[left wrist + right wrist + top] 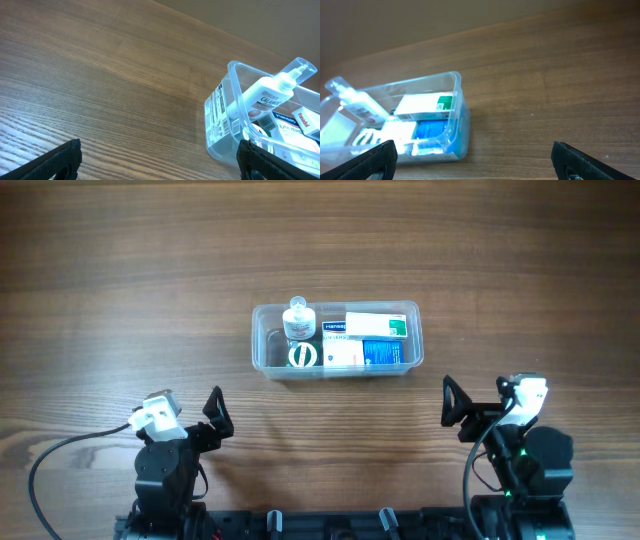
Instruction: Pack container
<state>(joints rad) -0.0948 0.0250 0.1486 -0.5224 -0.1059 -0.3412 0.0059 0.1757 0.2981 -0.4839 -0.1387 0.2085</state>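
Counter [120, 280]: brown wood grain fills the overhead view out to every edge of the frame.
Container [418, 335]: clear tub in the middle of the counter's width, about halfway between the near and far edges, long sides parallel to the near edge.
Container edges: the rim is open at the top. The 4 rounded corners and all 4 walls stand apart from both arms.
Left end of the tub: a white pump bottle [298, 320] leans at the far-left corner, its nozzle above the rim in the left wrist view. A round green-and-white item [302, 357] sits by the near wall.
Right end of the tub: a white-and-green box [378, 325] lies along the far wall and a blue-and-white box [380, 354] along the near wall, side by side.
Left gripper [160, 157]: near the near-left part of the counter, well apart from the tub. Its jaws are spread wide and grip nothing, with 2 black fingertips [55, 157] at the lower corners of its view.
Right gripper [477, 160]: near the near-right part of the counter, well apart from the tub, jaws likewise wide with nothing between them.
Open room: bare wood shows on all 4 sides of the tub, with broad stretches toward the left and right edges and a strip between the near wall and both grippers.
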